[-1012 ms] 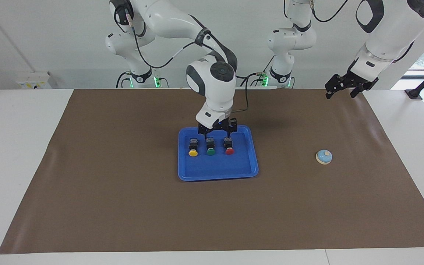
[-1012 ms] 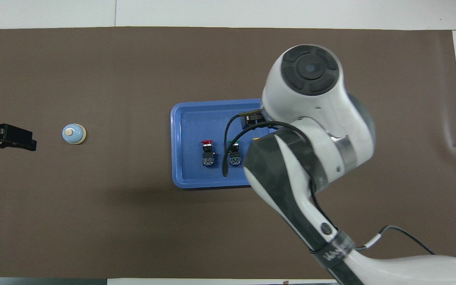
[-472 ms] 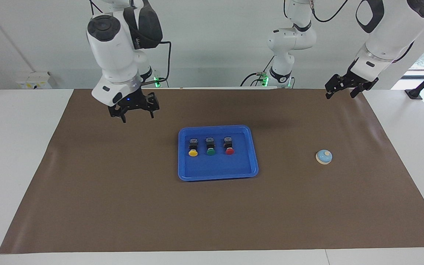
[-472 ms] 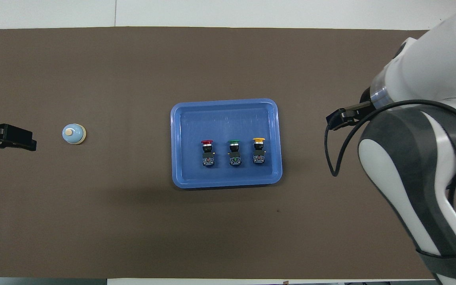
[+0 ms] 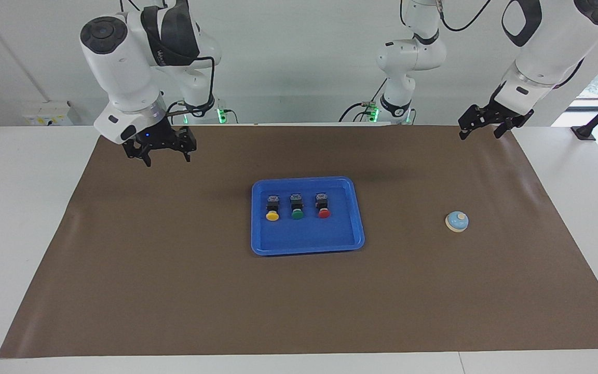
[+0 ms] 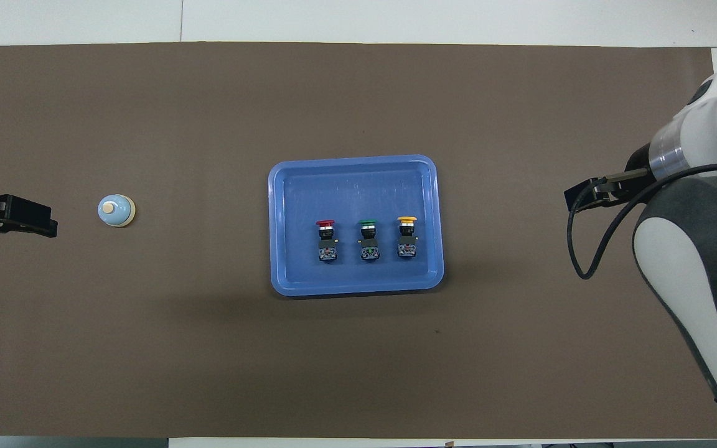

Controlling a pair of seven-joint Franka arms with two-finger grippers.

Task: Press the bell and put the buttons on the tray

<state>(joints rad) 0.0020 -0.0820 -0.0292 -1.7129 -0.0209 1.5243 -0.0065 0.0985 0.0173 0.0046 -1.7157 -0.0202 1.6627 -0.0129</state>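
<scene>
Right gripper [image 5: 165, 156] hangs raised over the mat [image 5: 174, 270] at its own end, jaws apart, empty. Left gripper [image 5: 481, 129] likewise over its end, apart, empty.

A brown mat [image 5: 174, 270] covers most of the white table [image 5: 24, 218], with a small white box [image 5: 47, 113] at the frame's upper left.

L gripper [image 5: 478, 130] & R gripper [image 5: 164, 156] both raised, empty, jaws apart.
</scene>
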